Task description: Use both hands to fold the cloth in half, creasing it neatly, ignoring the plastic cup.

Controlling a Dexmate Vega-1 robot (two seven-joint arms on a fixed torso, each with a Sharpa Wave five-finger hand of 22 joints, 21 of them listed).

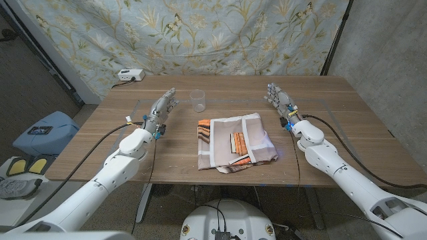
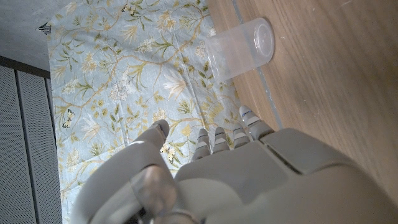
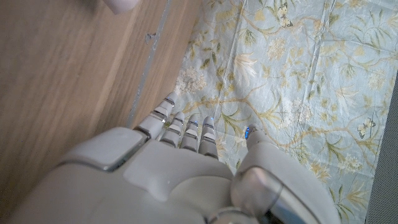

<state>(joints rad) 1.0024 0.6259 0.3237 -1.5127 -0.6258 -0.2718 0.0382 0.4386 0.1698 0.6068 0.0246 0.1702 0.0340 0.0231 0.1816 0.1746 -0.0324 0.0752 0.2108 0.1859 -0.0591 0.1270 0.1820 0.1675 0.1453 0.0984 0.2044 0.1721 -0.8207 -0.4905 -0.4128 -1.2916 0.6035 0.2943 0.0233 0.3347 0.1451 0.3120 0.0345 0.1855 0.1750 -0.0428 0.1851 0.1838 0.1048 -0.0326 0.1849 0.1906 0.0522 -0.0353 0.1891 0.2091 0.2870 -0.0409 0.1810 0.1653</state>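
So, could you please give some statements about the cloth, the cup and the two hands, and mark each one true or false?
1. The cloth lies between the two hands. True.
2. The left hand holds the cup. False: the cup stands apart from it, upright on the table.
3. The right hand grips a cloth corner. False: it holds nothing.
4. The cup is empty. True.
5. The cup stands on the cloth. False: it stands behind the cloth.

I see matt wood-grain surface (image 1: 347, 117), soft patterned cloth (image 1: 235, 141), clear smooth plastic cup (image 1: 197, 100), glossy pale plastic fingers (image 2: 214, 140).
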